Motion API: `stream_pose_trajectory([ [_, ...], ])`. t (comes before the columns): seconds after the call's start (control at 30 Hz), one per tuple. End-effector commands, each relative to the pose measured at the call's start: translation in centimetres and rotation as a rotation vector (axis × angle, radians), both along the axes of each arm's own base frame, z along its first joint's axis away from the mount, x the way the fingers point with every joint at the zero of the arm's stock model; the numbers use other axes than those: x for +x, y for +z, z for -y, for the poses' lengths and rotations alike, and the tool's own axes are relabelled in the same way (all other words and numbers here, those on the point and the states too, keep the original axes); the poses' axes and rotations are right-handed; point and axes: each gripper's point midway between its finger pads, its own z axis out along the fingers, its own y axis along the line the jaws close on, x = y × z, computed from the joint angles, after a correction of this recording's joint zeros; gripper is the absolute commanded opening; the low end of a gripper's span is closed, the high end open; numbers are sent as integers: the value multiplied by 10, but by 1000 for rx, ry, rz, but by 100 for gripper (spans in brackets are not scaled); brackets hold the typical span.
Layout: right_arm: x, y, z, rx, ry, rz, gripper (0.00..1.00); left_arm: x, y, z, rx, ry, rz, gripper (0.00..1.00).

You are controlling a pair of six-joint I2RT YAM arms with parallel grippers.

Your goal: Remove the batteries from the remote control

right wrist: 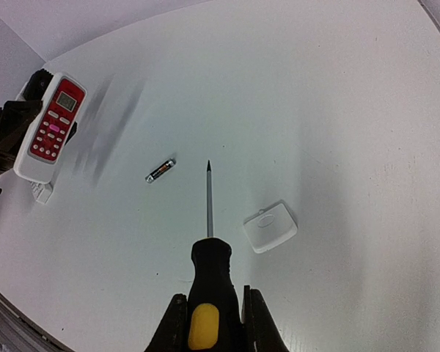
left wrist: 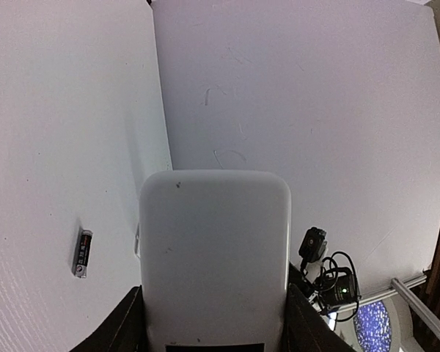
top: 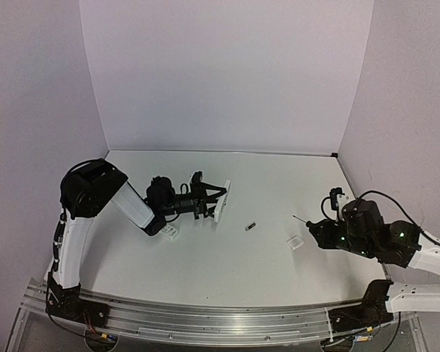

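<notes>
My left gripper (top: pixel 211 200) is shut on the remote control (top: pixel 222 199) and holds it on edge above the table. Its plain white back (left wrist: pixel 214 249) takes up the lower middle of the left wrist view, with a dark recess (left wrist: pixel 216 347) at the bottom edge. Its red face (right wrist: pixel 53 126) shows in the right wrist view. One dark battery (top: pixel 251 226) lies loose on the table, also seen in the left wrist view (left wrist: pixel 82 253) and the right wrist view (right wrist: pixel 160 170). A second battery is not in view. My right gripper (right wrist: pixel 213 317) is shut on a black-and-yellow screwdriver (right wrist: pixel 209 257), tip toward the battery.
The small white cover (top: pixel 296 242) lies right of the battery, beside the screwdriver shaft (right wrist: pixel 270 227). A small white object (top: pixel 170 232) lies under the left arm. White walls close the back and both sides.
</notes>
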Motion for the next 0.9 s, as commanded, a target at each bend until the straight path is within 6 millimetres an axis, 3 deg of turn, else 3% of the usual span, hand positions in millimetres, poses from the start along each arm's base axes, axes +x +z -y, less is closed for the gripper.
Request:
stream_pose_trajectory([
  [0.0, 3, 9, 3, 14, -22, 20, 0, -20, 114, -20, -353, 15, 350, 0],
  [0.17, 2, 11, 4, 15, -22, 24, 0, -20, 123, -19, -364, 8, 379, 0],
  [0.27, 2, 10, 4, 16, -26, 22, 0, -16, 115, -15, -318, 10, 355, 0],
  [0.4, 2, 8, 4, -3, -24, 13, 0, -5, 82, 4, -134, -19, 305, 0],
  [0.5, 3, 0, 1, -44, -11, -19, 0, 8, 41, 18, 121, -27, 240, 0],
  [0.6, 6, -5, -2, -83, -5, -42, 0, 14, 21, 25, 344, -2, 256, 0],
  [0.73, 10, -13, -5, -149, 20, -52, 0, 17, -12, 24, 654, 44, 255, 0],
  [0.87, 19, -20, -12, -147, 17, -31, 0, 14, -56, 9, 984, 104, 223, 0],
])
